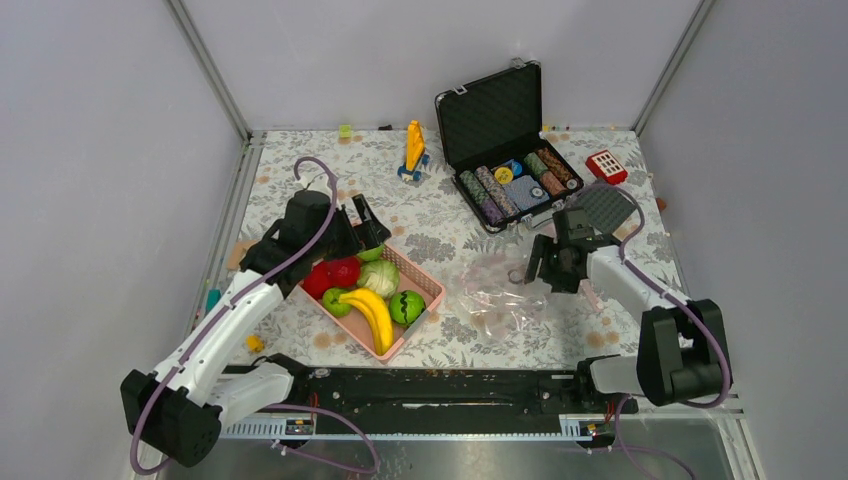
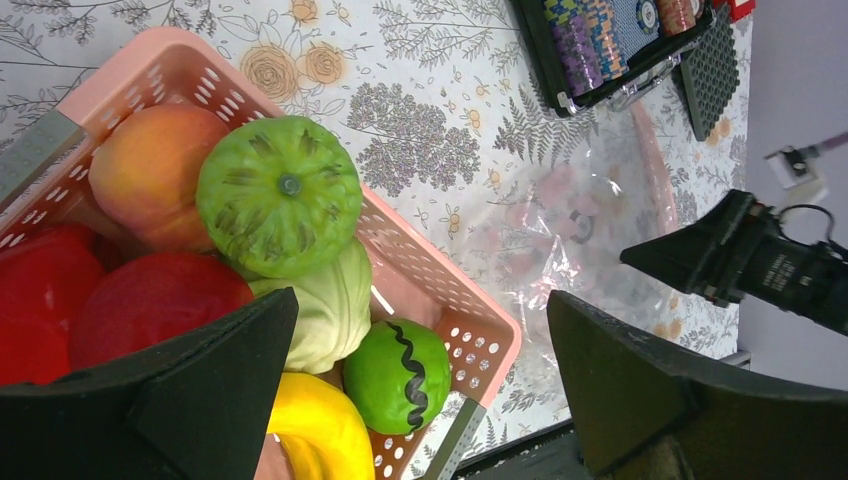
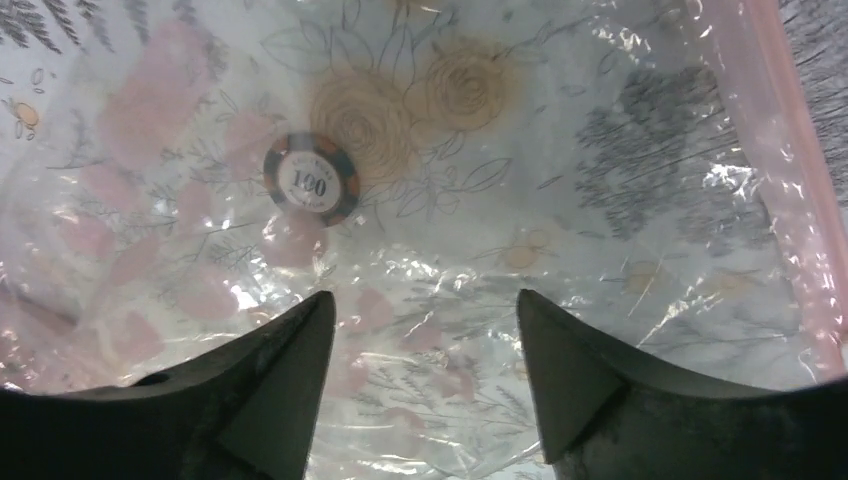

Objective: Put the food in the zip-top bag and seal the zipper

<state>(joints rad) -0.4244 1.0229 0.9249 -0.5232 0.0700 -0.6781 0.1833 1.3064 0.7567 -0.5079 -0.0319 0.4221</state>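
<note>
The food lies in a pink slotted basket [image 1: 425,283]: yellow bananas [image 1: 372,315], red apples [image 1: 335,273], a pale cabbage [image 1: 378,278] and a green round fruit [image 1: 407,306]. The left wrist view shows a ribbed green fruit [image 2: 280,195], an orange fruit [image 2: 150,170], the cabbage [image 2: 330,310] and bananas [image 2: 315,430]. My left gripper [image 1: 362,228] [image 2: 422,300] hovers open and empty above the basket. The clear zip-top bag [image 1: 495,300] [image 3: 480,220] lies flat to the basket's right. Its pink zipper strip [image 3: 790,180] [image 2: 650,150] runs along one edge. My right gripper [image 1: 548,265] [image 3: 425,300] is open just above the bag.
A striped poker chip [image 3: 310,180] lies at the bag, inside or beneath it I cannot tell. An open black case of chips [image 1: 510,150] stands at the back, with a black foam pad [image 1: 603,207], a red toy [image 1: 606,165] and a yellow toy [image 1: 413,150] nearby.
</note>
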